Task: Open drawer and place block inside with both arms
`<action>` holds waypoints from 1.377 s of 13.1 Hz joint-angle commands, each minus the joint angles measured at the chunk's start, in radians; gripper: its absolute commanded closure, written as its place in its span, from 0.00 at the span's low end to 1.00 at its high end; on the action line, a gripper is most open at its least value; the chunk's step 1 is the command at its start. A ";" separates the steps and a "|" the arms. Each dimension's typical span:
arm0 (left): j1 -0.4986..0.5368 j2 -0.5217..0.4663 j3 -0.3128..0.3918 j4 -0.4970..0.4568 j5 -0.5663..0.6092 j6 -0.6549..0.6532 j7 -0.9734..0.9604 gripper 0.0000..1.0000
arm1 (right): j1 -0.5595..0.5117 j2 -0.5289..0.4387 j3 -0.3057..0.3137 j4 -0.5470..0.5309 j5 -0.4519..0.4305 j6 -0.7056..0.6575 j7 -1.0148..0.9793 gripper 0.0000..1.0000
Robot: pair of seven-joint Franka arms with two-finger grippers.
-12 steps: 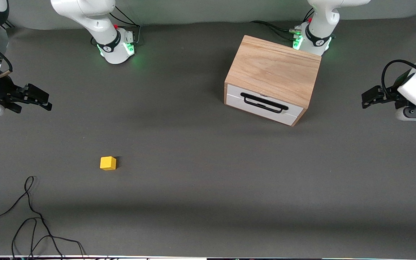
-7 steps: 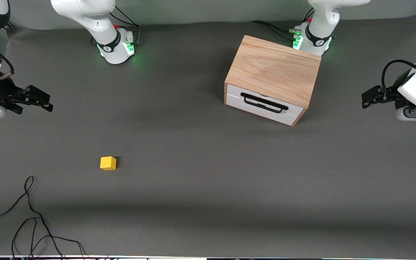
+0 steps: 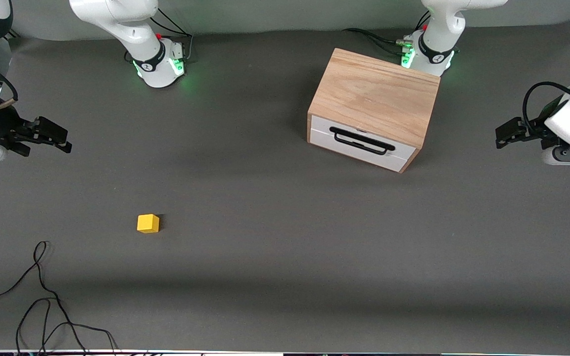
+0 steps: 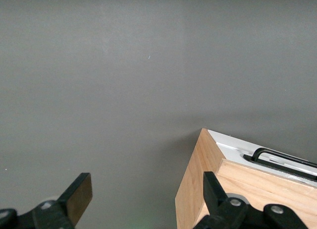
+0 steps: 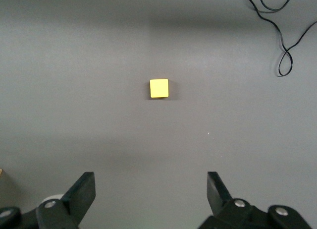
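The oak cabinet [image 3: 371, 94] stands close to the left arm's base. Its white drawer [image 3: 359, 144] with the black handle [image 3: 361, 140] is shut. The yellow block [image 3: 148, 223] lies on the mat toward the right arm's end, nearer the front camera than the cabinet. My right gripper [image 3: 52, 136] is open and empty over the mat at its end of the table; the block [image 5: 159, 88] shows in its wrist view ahead of the gripper [image 5: 148, 184]. My left gripper [image 3: 507, 132] is open and empty over the mat at its end; its view [image 4: 146, 189] shows the cabinet's corner [image 4: 195, 189] and handle [image 4: 282, 157].
A loose black cable [image 3: 42, 296] lies on the grey mat [image 3: 275, 237] near the front edge at the right arm's end, and shows in the right wrist view [image 5: 282, 26]. Cables run along the back by the arm bases [image 3: 159, 62].
The right gripper has drifted very slightly. The left arm, the block and the cabinet have not moved.
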State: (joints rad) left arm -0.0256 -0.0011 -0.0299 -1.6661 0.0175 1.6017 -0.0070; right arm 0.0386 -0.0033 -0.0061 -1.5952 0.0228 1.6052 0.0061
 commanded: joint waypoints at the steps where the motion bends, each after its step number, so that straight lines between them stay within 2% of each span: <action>1: -0.016 -0.010 0.005 -0.003 -0.002 -0.006 0.001 0.00 | -0.006 0.031 0.008 0.026 -0.006 -0.014 0.009 0.00; 4: -0.051 -0.016 0.005 -0.001 -0.004 -0.017 -0.063 0.00 | -0.006 0.052 0.008 0.029 -0.006 -0.005 0.009 0.00; 7: -0.175 -0.019 0.005 0.000 -0.004 -0.032 -0.355 0.00 | -0.006 0.069 0.008 0.029 -0.006 -0.004 0.009 0.00; 11: -0.365 -0.005 0.005 -0.004 -0.025 -0.028 -0.878 0.00 | -0.006 0.080 0.008 0.027 -0.015 0.004 0.005 0.00; 14: -0.494 0.048 0.005 0.009 -0.025 0.006 -1.233 0.00 | -0.006 0.094 0.006 0.027 -0.017 0.019 0.005 0.00; 16: -0.526 0.075 0.005 0.012 -0.030 0.047 -1.410 0.00 | -0.005 0.109 0.008 0.029 -0.017 0.036 0.006 0.00; 18: -0.533 0.089 0.005 0.011 -0.066 0.060 -1.497 0.00 | -0.005 0.118 0.009 0.027 -0.018 0.045 0.006 0.00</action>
State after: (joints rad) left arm -0.5453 0.0786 -0.0428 -1.6661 -0.0168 1.6576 -1.4191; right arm 0.0380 0.0945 -0.0057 -1.5933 0.0219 1.6444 0.0061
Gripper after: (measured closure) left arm 0.000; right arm 0.000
